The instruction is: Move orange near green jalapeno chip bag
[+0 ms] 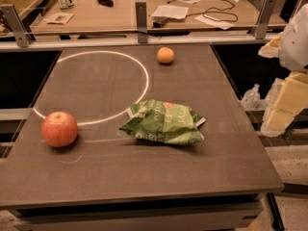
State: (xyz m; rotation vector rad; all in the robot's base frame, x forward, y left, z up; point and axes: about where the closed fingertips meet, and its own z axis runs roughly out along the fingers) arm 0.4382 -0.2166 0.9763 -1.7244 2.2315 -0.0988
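The orange [165, 55] is small, round and plain, and sits near the far edge of the dark table [144, 177], right of centre. The green jalapeno chip bag [163, 122] lies crumpled and flat near the table's middle, well in front of the orange. My gripper [288, 102] shows as pale yellowish parts below a white arm section [296, 37] at the right edge of the view. It is off the table's right side, far from both the orange and the bag, and holds nothing I can see.
A bigger red-orange apple [59, 128] sits at the table's front left. A white circle [144, 81] is marked on the left half of the tabletop. A metal rail [140, 16] with posts runs behind the table, with a cluttered desk [192, 8] beyond it.
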